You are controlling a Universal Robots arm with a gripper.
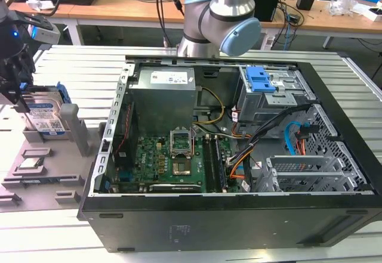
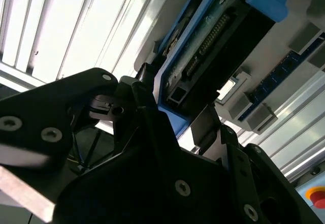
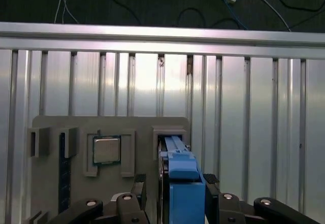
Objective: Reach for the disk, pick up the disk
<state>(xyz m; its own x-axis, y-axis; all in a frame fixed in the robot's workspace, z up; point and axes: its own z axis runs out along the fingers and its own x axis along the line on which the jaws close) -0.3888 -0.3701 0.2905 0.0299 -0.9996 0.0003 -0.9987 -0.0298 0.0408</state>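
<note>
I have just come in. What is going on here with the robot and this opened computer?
The robot arm has its gripper at the disk. The disk stands on edge in a slot of a gray holder at the exterior view's left, beside the open computer case. In both wrist views the disk's blue carrier sits right at the gripper. The disk looks seated in its slot, not lifted. A small silver chip lies in the holder beside it.

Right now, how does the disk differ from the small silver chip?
The disk stands on edge in its slot; the chip lies flat in a recess. The disk wears a blue frame; the chip is bare silver. The disk is bigger than the chip. Both sit on the gray tray.
</note>
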